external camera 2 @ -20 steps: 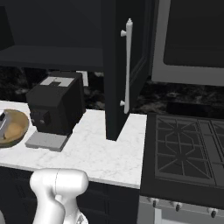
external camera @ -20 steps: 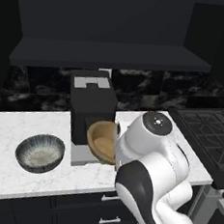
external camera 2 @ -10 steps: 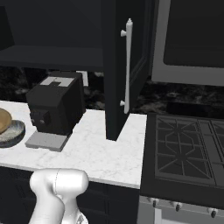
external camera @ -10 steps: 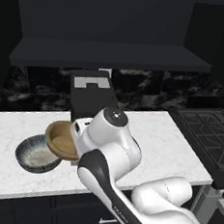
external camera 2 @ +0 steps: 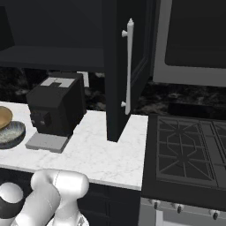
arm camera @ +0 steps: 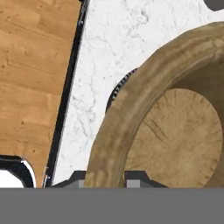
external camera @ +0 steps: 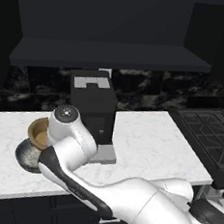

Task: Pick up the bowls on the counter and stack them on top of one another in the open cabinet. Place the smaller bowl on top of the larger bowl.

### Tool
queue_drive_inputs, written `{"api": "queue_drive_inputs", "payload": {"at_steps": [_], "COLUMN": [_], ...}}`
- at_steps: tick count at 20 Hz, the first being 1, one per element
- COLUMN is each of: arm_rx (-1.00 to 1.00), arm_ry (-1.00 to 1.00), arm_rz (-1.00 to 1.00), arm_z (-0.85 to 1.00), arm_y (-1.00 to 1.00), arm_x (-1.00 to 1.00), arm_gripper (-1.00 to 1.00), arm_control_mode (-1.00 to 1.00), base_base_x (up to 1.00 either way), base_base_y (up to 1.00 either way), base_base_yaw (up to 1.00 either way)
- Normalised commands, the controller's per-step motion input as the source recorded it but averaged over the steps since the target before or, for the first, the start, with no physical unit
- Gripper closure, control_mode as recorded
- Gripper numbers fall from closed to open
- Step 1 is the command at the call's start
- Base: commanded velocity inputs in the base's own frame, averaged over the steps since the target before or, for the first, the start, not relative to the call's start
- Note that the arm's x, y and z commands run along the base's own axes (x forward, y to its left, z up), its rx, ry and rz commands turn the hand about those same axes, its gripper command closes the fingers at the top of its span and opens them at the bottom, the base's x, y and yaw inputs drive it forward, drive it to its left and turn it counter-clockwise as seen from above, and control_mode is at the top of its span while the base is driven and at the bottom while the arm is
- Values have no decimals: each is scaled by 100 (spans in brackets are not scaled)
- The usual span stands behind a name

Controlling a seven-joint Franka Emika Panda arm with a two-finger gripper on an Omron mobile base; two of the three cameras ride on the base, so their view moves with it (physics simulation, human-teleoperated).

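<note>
My arm has swung well to the left since a second ago: back then its elbow stood right of the coffee machine (external camera: 91, 109) with the smaller bowl (external camera: 39, 132) carried low in front of it, and now the whole arm leans across the desk (external camera: 145, 141) with that wooden bowl hanging over the larger bowl (external camera: 28, 154) at the desk's left end. The base hasn't driven; the stove and the cabinet door sit where they did in the right base view.

The end effector (arm camera: 104, 180) is clamped tight on the smaller bowl's rim, one finger inside and one outside, as the hand view shows. Under the wooden rim I catch a sliver of the grey-blue bowl's dark streaked edge (arm camera: 117, 89), so the two are lined up roughly one above the other. From the right base view the brown bowl (external camera 2: 4, 116) looks just above the grey one (external camera 2: 9, 133); I can't tell whether they touch.

The larger bowl is on the desk where it was, and the open cabinet (external camera: 110, 53) shelf above is bare. I judge I'm nesting the bowls down here first, so the cabinet step is not yet done.
</note>
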Motion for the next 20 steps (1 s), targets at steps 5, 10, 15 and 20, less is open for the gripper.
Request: {"api": "queue_drive_inputs", "payload": {"at_steps": [5, 10, 15, 20], "arm_rx": [0, -3, -2, 0], "arm_ry": [10, 4, 0, 2], "arm_rz": [-11, 0, 0, 0], "arm_z": [-46, -46, -53, -59], "arm_y": [42, 53, 19, 2], "arm_x": [68, 56, 24, 3], "arm_gripper": [100, 100, 100, 100], "arm_control_mode": [-100, -100, -100, -100], "base_base_x": [0, 0, 0, 0], "base_base_y": [0, 0, 0, 0], "base_base_yaw": [0, 0, 0, 0]}}
